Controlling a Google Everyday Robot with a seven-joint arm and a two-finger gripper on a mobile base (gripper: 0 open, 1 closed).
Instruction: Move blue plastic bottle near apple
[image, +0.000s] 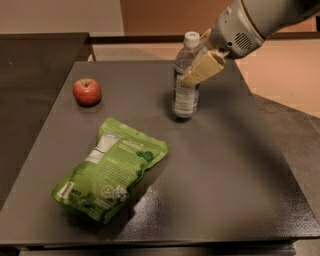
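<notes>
The blue plastic bottle (185, 97) is upright at the middle back of the dark table (235, 165), with a white cap and a label around its middle. My gripper (192, 75) reaches in from the upper right and is shut on the bottle's upper body; one tan finger (202, 69) lies across its front. The bottle's base is at or just above the table surface. The red apple (87, 92) sits at the table's back left, well to the left of the bottle.
A large green snack pouch (112, 170) lies flat at the front left of the table, between the apple and the front edge. A second dark surface (30, 75) adjoins on the left. The floor (280, 70) shows at the right.
</notes>
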